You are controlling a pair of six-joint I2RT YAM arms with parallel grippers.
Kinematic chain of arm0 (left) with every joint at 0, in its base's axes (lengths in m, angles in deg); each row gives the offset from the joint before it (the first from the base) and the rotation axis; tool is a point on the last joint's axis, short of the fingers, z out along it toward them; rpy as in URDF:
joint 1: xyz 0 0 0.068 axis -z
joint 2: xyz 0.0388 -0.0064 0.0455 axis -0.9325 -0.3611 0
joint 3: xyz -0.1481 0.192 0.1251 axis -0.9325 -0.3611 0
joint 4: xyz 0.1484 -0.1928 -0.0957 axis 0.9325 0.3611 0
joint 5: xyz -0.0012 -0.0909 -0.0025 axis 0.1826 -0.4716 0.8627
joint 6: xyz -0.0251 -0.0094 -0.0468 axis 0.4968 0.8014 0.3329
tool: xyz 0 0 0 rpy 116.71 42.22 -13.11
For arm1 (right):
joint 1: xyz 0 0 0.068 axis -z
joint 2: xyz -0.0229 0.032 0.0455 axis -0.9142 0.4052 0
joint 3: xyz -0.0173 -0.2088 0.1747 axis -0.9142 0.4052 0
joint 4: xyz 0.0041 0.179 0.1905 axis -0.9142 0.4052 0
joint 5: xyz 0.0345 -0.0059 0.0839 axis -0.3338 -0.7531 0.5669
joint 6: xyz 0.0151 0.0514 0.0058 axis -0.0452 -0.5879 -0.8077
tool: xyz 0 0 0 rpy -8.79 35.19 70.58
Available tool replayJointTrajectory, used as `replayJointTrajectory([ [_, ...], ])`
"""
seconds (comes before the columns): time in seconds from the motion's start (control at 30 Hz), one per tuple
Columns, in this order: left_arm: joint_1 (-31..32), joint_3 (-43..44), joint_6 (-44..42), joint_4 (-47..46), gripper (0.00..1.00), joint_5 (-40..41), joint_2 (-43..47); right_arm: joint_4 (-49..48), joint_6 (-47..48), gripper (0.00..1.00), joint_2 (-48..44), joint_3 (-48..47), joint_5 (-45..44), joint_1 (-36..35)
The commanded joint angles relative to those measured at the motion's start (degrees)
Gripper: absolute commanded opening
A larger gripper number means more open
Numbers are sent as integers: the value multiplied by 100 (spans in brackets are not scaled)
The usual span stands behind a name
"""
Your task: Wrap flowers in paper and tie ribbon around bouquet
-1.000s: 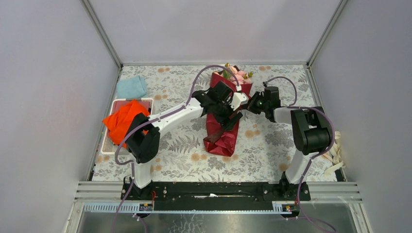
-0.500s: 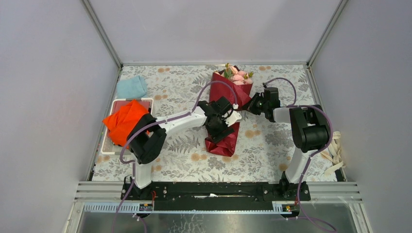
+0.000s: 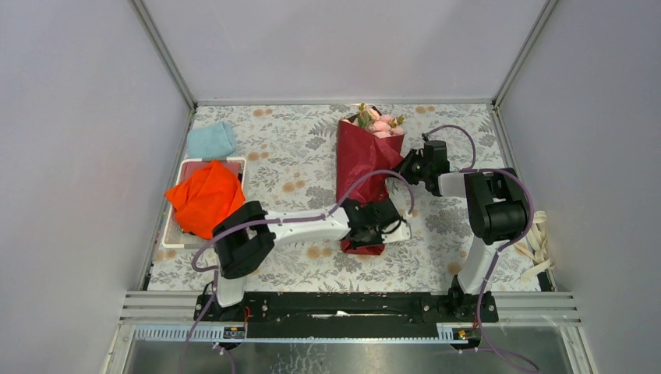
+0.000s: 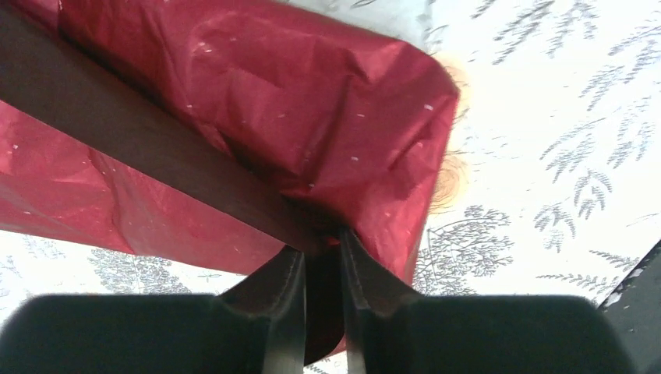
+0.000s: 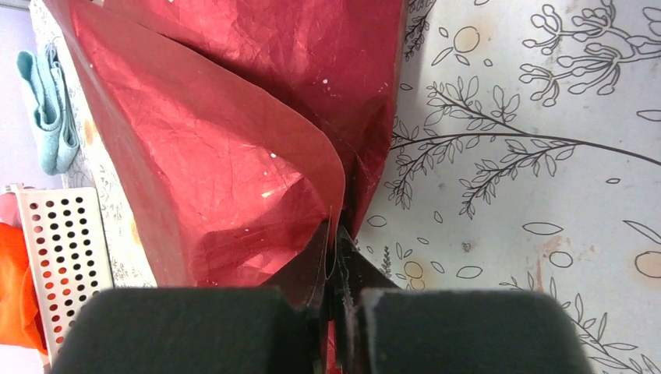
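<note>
Bouquet [image 3: 366, 167] lies flat on the table [image 3: 444, 249], long axis running far-to-near. Flowers [image 3: 379, 125] poke out at its wide far end; the narrow tail points toward the arm bases.

Left end effector [image 4: 321, 245] is at the bouquet's near tail. Its fingers are almost together w/ a fold of paper [image 4: 312, 101] btwn them, so it reads as a pinch on the paper, though how firm can't be told. Right end effector [image 5: 334, 234] is on the bouquet's right side, up toward the wide end. Its fingers are pressed together on the paper's loose edge where the flap overlaps.

So both ends of the cone are held and the wrap looks approx. done. No tie shows on it.

What the next move turns on is the ribbon [image 3: 538, 238]. It sits well to the right of the bouquet, past the right arm's base, at the table's right edge. It's a pale floppy heap, nowhere near either end effector.

The right arm is clearly nearer, while the left would have to cross over the bouquet to reach. Prob. the left lets go of the tail while the right keeps the flap pinned. Risk: the flap springs open once released, since the thin paper looks only loosely creased.
</note>
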Motion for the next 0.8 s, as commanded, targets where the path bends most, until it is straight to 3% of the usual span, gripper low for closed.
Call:
replayJointTrajectory([
  [0.0, 588, 70, -551, -210, 30, 806, -37, -137, 40, 4, 80, -102, -232, 52],
  [0.17, 792, 760, -474, 236, 43, 457, -93, -163, 26, 4, 84, -82, -250, 45],
  [0.37, 871, 1468, -336, 354, 44, -659, -198, -214, 6, 4, 115, -41, -212, 52],
  [0.53, 871, 1139, -730, -532, 45, 30, -499, -176, 40, 4, 127, -65, -168, 55],
  [0.67, 852, 871, -945, -818, 62, 481, -782, -91, 126, 4, 85, -84, -156, 52],
  [0.77, 783, 447, -1020, -1288, 65, 685, -773, -42, 181, 4, 43, -81, -159, 47],
])
